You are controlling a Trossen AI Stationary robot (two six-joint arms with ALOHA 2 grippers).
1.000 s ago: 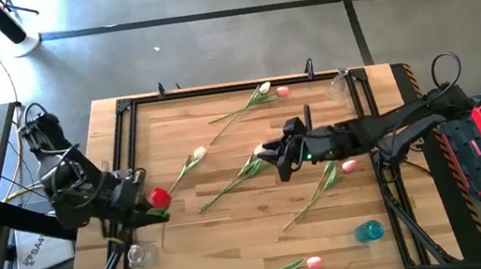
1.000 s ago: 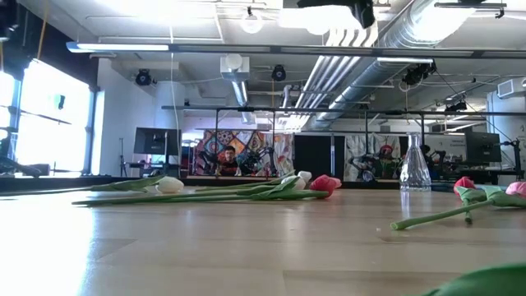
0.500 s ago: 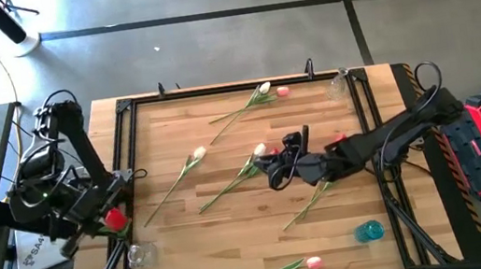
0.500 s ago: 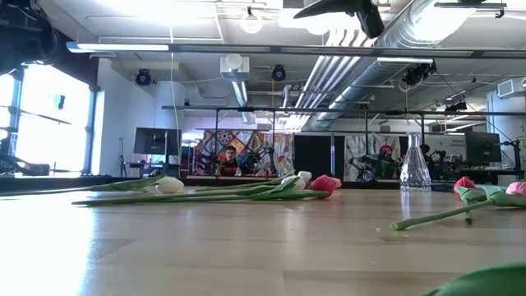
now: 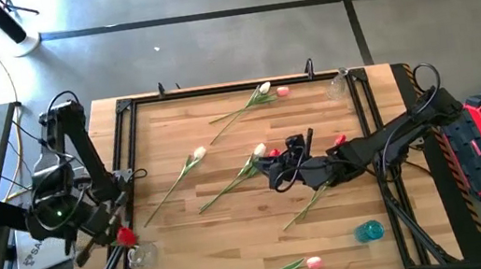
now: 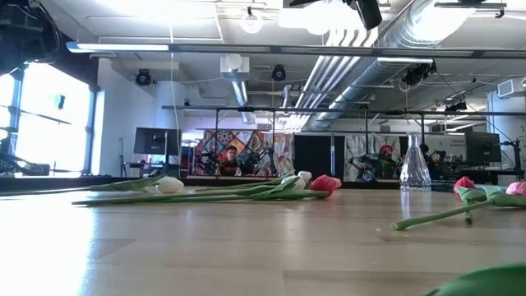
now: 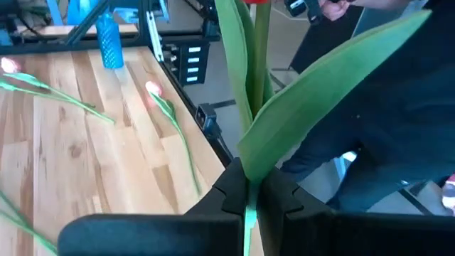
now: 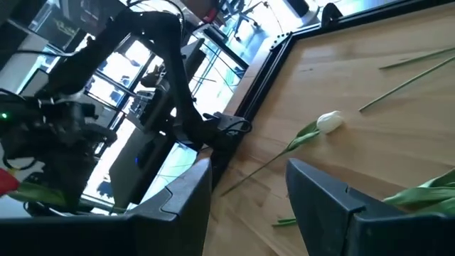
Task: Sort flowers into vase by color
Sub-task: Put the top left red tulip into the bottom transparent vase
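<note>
My left gripper is off the table's left edge, shut on a red tulip whose head hangs above the left rail, just beside a clear glass vase. My right gripper stands open above the table's middle, pointing toward the left edge, nothing between its fingers. A white tulip and a red head lie close by it. Other tulips lie flat on the wood: white, white beside pink, and pink near the front edge. My left gripper pinches the red tulip's green stem between its two fingertips, just below where a broad leaf branches off. Stem and leaves run out ahead beyond the fingertips. The flower is lifted clear of the table.
A blue vase stands at the near right, a second clear vase at the far right corner. A black frame rail runs round the tabletop. Bare wood lies between the left rail and the white tulips. A person in dark clothes shows beyond the table.
My left gripper has swung with the red tulip off the table toward its left and near edges, sinking toward the clear vase; the head has gone from over the wood to over the left rail. My right gripper has rolled and sunk a little toward the near edge.
</note>
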